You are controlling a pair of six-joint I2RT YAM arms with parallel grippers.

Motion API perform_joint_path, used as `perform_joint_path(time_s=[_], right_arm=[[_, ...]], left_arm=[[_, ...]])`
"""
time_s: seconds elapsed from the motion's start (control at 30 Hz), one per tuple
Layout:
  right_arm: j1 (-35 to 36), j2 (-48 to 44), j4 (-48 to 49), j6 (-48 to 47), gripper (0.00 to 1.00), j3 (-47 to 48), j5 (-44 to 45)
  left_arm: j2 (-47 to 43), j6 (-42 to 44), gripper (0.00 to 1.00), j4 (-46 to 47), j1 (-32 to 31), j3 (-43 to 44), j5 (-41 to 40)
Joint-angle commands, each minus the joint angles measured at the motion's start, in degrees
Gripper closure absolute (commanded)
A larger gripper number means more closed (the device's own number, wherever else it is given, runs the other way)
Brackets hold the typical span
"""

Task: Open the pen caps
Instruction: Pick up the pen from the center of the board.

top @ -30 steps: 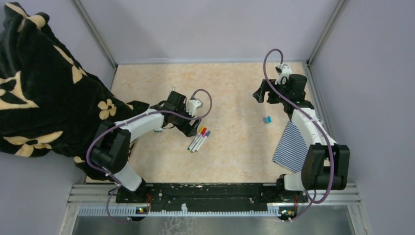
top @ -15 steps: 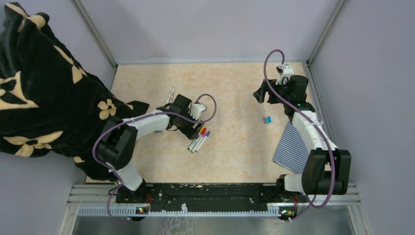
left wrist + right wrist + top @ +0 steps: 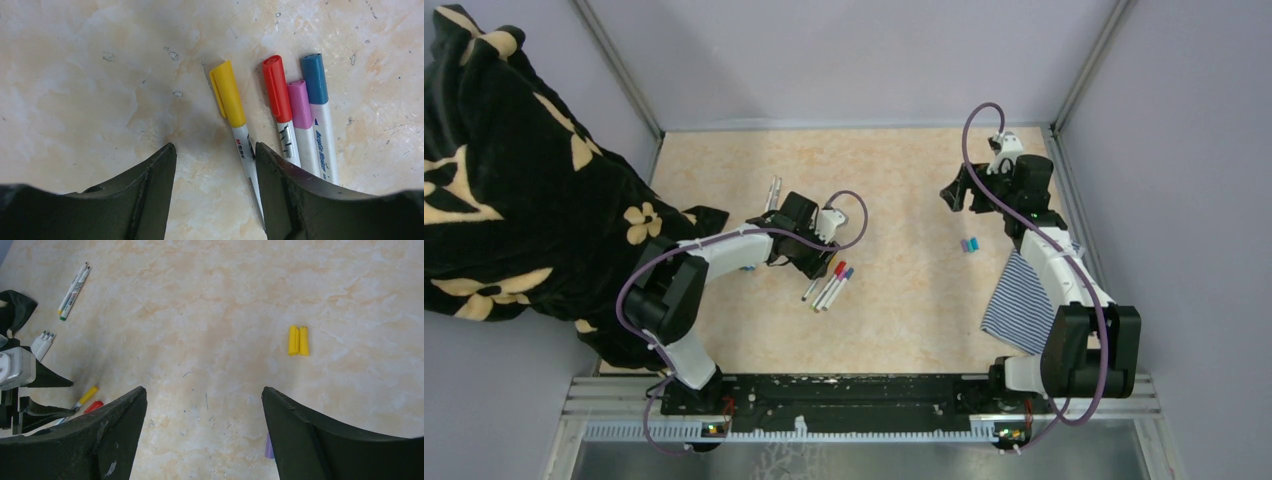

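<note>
Lowered over the pens (image 3: 306, 145), the left gripper (image 3: 215, 155), jaws spread yet narrowing, straddles one barrel (image 3: 244, 142), its yellow cap (image 3: 227, 94) toward twelve o'clock.

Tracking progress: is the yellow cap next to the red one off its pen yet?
No, the yellow cap sits on the end of its pen, beside the red cap.
</note>
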Motion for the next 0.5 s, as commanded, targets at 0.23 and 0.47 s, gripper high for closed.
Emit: perform_joint_path(time_s=[0.23,0.47], right_arm=[[0.07,-2.09,2.87,-0.02,0.17,0.16,-0.78],[0.03,-2.00,2.96,-0.04,0.17,0.14,-0.79]], left_arm=[[2.98,0.78,0.34,-2.32,-0.95,-0.43,1.22],[4.70,1.72,0.36,-2.48,-2.93,-0.93,-2.39]])
